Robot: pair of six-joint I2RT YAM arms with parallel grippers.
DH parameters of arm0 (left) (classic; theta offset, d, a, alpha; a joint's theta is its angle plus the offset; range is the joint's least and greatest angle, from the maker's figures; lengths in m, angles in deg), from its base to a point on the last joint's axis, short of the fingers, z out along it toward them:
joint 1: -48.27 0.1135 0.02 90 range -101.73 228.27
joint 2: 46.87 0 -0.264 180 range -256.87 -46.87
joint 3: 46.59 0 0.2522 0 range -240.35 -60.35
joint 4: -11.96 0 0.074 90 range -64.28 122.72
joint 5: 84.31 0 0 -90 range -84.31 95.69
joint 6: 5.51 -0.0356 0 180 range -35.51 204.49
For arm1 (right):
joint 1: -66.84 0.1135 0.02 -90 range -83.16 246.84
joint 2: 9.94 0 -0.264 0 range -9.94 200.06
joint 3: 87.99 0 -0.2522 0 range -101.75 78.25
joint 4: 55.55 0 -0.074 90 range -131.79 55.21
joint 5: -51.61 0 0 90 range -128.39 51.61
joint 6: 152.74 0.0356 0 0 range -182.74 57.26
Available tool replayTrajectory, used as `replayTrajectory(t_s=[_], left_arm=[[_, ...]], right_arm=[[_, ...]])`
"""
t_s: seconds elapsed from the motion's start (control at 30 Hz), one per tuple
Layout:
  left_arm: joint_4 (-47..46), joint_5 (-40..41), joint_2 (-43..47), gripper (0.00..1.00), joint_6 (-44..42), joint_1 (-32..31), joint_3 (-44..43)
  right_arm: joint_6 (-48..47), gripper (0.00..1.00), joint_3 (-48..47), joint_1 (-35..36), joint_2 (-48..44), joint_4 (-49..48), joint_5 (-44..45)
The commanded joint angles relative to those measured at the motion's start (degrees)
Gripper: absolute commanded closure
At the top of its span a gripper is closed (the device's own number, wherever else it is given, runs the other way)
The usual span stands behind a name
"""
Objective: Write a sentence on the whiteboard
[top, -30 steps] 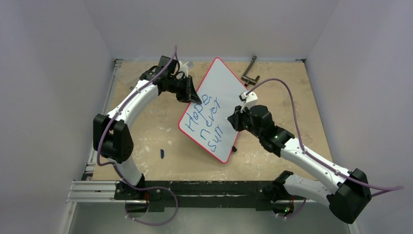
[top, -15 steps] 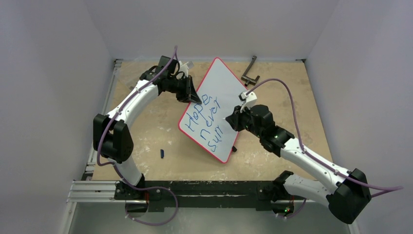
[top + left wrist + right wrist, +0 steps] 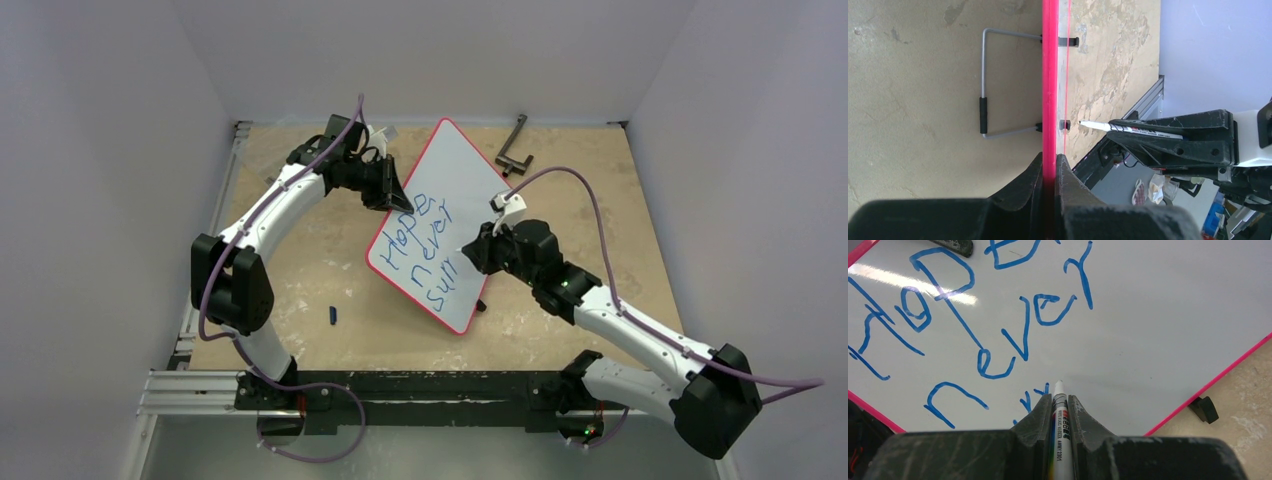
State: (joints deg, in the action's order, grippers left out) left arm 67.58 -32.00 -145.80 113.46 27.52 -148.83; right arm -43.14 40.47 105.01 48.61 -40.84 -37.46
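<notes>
Mid-sentence, with the third line only partly written.

The whiteboard (image 3: pixel 455 185) sits at centre frame, its red rim pinched between the jaws of the left gripper (image 3: pixel 1049 165) at the board's upper-left edge. The right gripper (image 3: pixel 1059 401) is clamped on a marker (image 3: pixel 1060 437), whose tip is close to the sentence (image 3: pixel 428 248). I'd judge the next move is to write the missing letters along the bottom line, with steady pressure.
</notes>
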Motion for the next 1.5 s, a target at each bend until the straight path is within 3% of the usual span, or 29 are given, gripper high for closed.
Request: replayTrajectory(t_s=[0.0, 1.07, 1.47], left_arm=[[0.1, 5.2, 3.5, 1.00, -1.6, 0.7, -0.6], [0.0, 5.2, 3.5, 1.00, -1.6, 0.6, -0.5], [0.0, 5.1, 3.4, 1.00, -1.5, 0.7, -0.5]], right_arm=[[1.5, 1.00, 1.2, -0.3, 0.4, -3.7, -2.2], [-0.3, 1.00, -2.5, -0.6, 7.6, -4.4, 0.1], [-0.3, 1.00, -2.8, -0.6, 6.5, -4.2, -3.3]])
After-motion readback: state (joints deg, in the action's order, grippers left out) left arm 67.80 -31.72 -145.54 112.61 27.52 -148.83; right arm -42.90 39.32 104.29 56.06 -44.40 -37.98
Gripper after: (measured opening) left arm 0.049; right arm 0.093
